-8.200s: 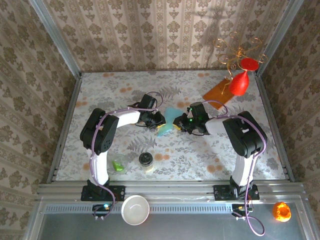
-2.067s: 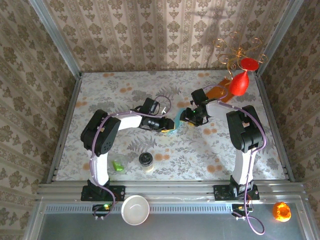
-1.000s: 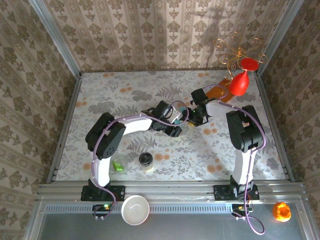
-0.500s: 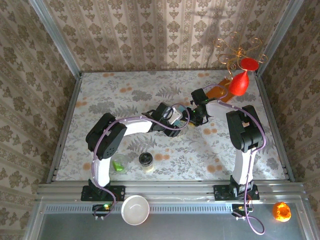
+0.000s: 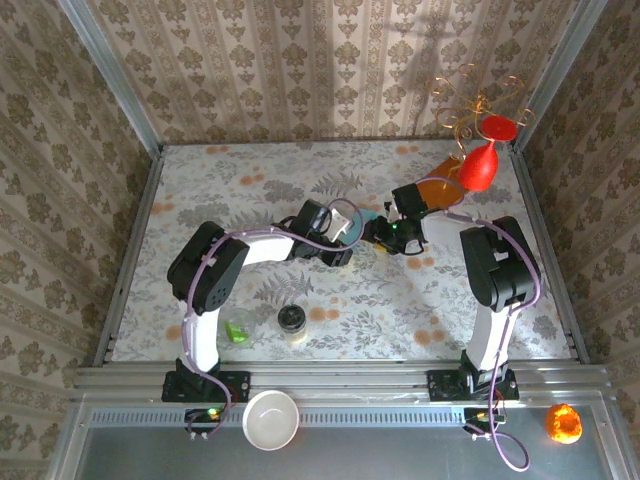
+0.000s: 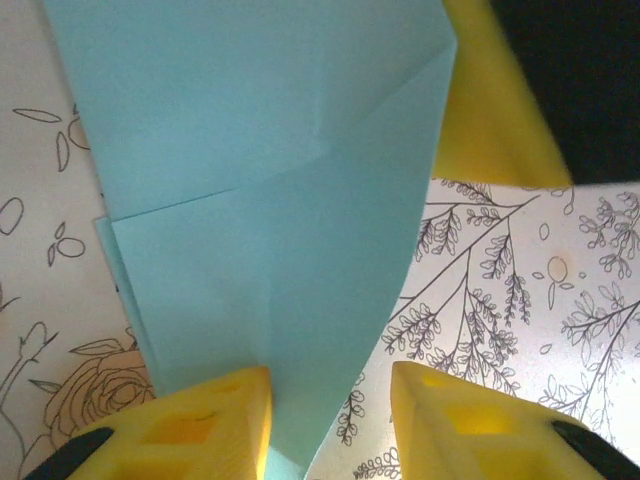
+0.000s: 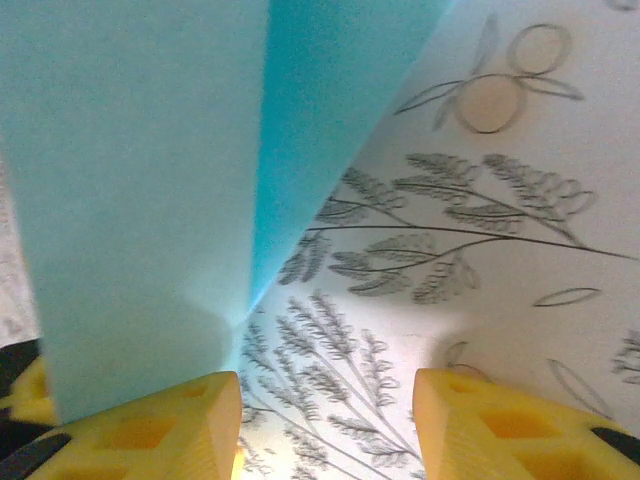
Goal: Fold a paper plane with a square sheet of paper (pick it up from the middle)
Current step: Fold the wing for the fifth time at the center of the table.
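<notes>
Evidently mid-fold, the square sheet of paper (image 6: 270, 200), already creased, sits left of the orange-brown sheet (image 5: 440, 190), its narrow end between the parted jaws of the left gripper (image 6: 325, 400), while the right gripper (image 7: 325, 390), also unclamped, seemingly props the far edge for pinching.

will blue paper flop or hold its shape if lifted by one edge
Probably floppy: the blue paper is thin and its free edge curves. The folds likely stiffen it slightly. It looks light, so a push may slide it.
</notes>
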